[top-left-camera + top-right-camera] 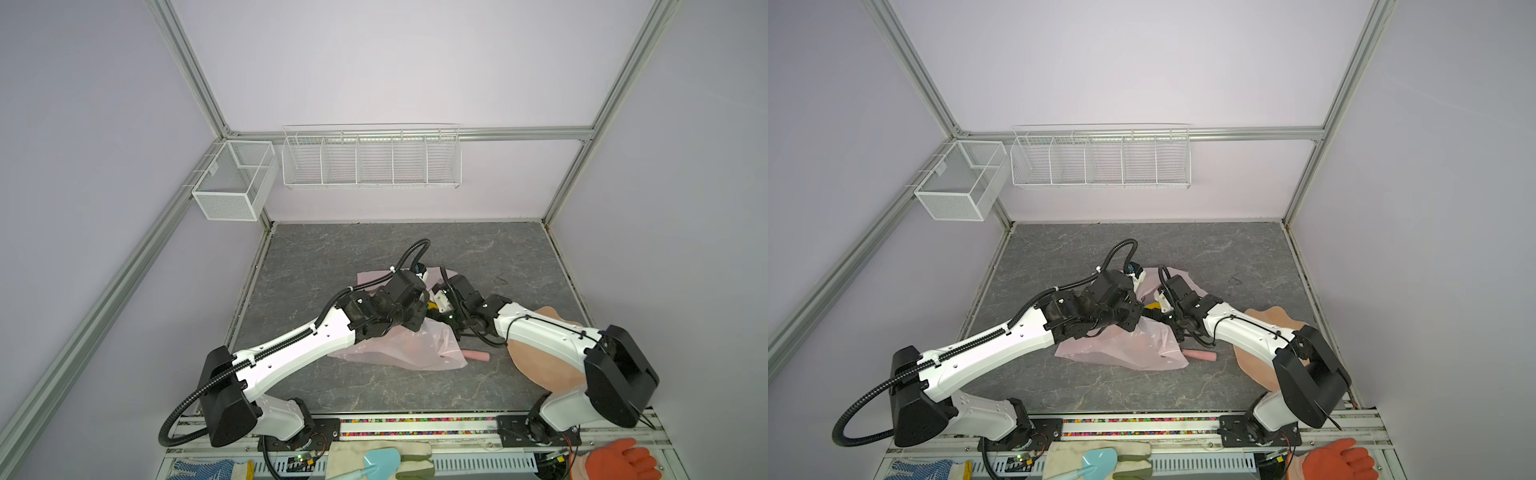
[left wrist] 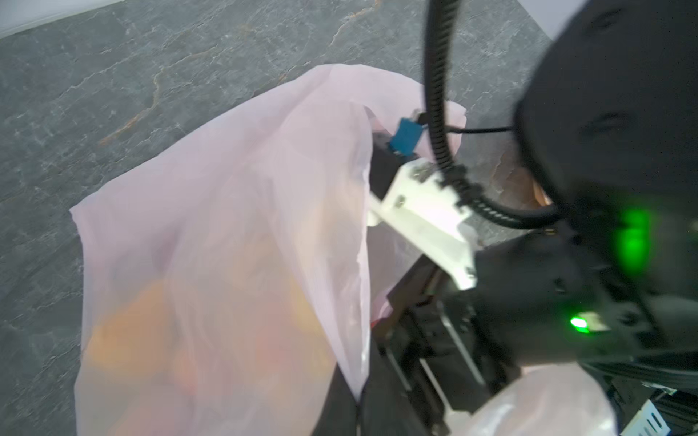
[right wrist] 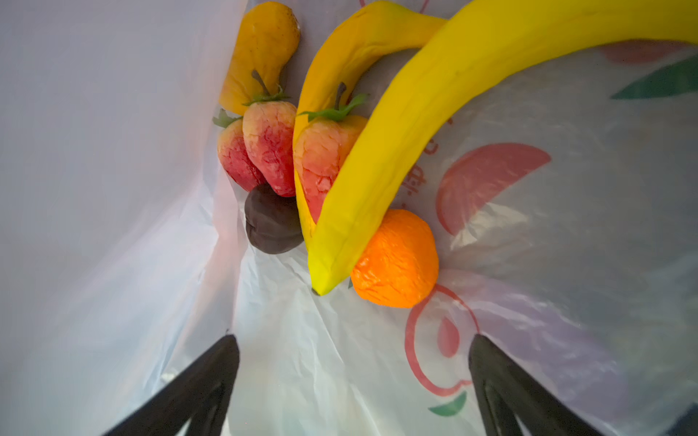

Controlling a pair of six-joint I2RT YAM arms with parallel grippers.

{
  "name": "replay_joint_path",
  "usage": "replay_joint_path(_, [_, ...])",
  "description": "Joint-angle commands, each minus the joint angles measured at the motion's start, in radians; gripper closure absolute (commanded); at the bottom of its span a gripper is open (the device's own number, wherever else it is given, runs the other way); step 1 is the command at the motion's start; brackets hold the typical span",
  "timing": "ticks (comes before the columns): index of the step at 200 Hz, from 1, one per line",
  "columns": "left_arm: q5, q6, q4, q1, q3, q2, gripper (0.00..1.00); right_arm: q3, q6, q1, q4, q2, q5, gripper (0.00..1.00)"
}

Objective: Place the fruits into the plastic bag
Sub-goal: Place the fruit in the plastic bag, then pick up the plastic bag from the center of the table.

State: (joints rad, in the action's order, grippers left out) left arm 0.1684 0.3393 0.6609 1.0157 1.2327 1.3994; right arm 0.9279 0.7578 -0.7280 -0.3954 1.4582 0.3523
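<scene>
- Where the rail runs along the near edge, an orange-red rubber glove [image 1: 619, 461] lies by the right arm's base. A pale blue scoop [image 1: 380, 459] rests on a cream work glove [image 1: 415, 451], and a blue-dotted glove [image 1: 203, 467] lies near the left arm's base.
- Past the rail, on the grey marbled table [image 1: 478, 249], a tan plate [image 1: 540, 365] lies partly hidden under the right forearm.
- A pink handle [image 1: 478, 355] lies on the table between the plate and the plastic bag [image 1: 399, 349], just beside the bag's near corner.
- The bag sits mid-table. Its near part is flat and crumpled, and its far part is raised between the two wrists in both top views.
- The left gripper [image 1: 417, 318] is clenched at the bag's mouth. In the left wrist view the pink film rises to a peak beside it, orange blurs show through, and the black fingertips show, shut on the film.
- The right gripper [image 3: 353, 339] is released inside the bag, its black fingers [image 3: 211, 377] spread wide with only bag film between them.
- Ahead of those fingers an orange [image 3: 396, 260] lies nearest, touching the tip of a banana [image 3: 415, 132].
- Farther in, all inside the bag, are a dark plum-like fruit [image 3: 272, 222], three strawberries [image 3: 270, 151] [image 3: 236, 158] [image 3: 321, 158], a second banana [image 3: 351, 49] and a yellow pear-shaped fruit [image 3: 260, 49].
- On the far wall hang a white wire rack [image 1: 372, 160] and, on the left wall, a mesh basket [image 1: 235, 178].
</scene>
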Motion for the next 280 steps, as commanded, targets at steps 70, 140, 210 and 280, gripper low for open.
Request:
replay_joint_path(70, [-0.03,0.004,0.008,-0.005,-0.014,-0.001,1.0,0.033,-0.215,0.045,-0.428,-0.262,-0.404,0.04])
replay_joint_path(140, [-0.125,-0.023,-0.065,-0.005,0.003,-0.03,0.64,0.056,-0.431,0.117,-0.521,-0.327,-0.545,0.06])
replay_joint_path(210, [-0.206,-0.097,-0.044,-0.002,0.112,-0.05,0.34,0.083,-0.588,0.17,-0.393,-0.209,-0.55,0.06])
replay_joint_path(280, [-0.267,-0.323,0.149,0.091,0.318,0.066,0.25,0.151,-0.694,0.226,-0.347,-0.073,-0.513,0.06])
